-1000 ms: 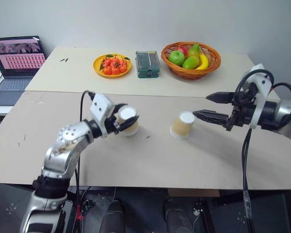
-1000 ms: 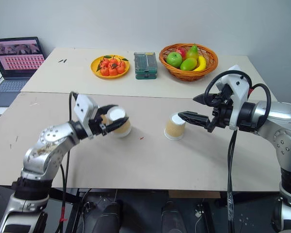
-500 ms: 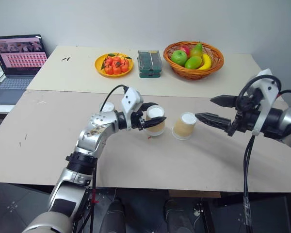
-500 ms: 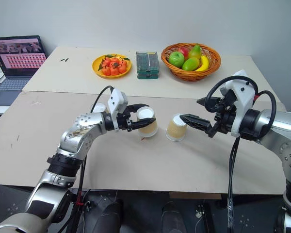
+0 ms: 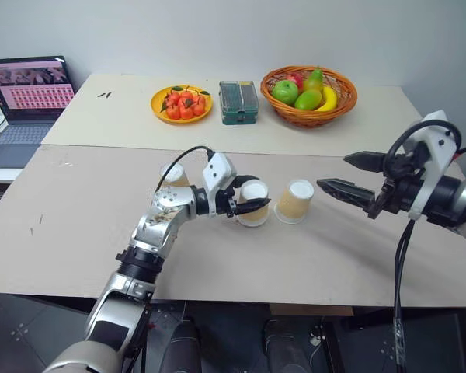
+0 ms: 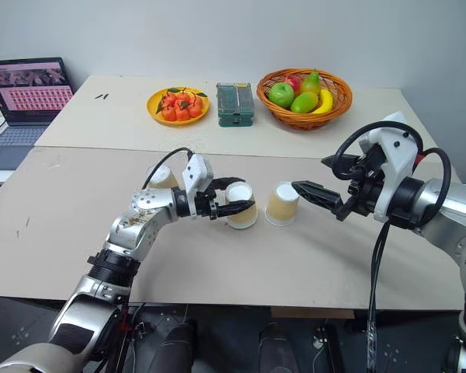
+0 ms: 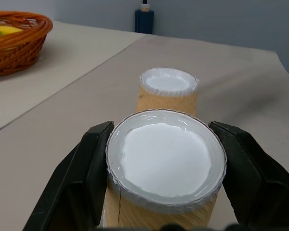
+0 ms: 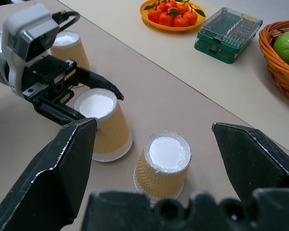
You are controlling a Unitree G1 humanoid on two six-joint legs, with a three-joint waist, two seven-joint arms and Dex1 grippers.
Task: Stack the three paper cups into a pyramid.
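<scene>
Left eye view: beige table (image 5: 78, 210). Right gripper (image 5: 338, 172) hangs spread wide and empty, just right of the upturned middle cup (image 5: 295, 201). Left gripper (image 5: 251, 196) clenched on second cup (image 5: 253, 202), set just left of middle cup. Third cup (image 5: 173, 175) stands behind the left arm, apart.

The left arm (image 5: 159, 233) is built of rounded silver metal segments, scuffed and speckled with brown marks, ending in a white boxy wrist block and the left gripper (image 5: 250, 203) with two tapered black fingers. A thin black cable loops over it. The right gripper (image 5: 336, 172) has matching pointed black fingers, a white housing and thick looping black cables
</scene>
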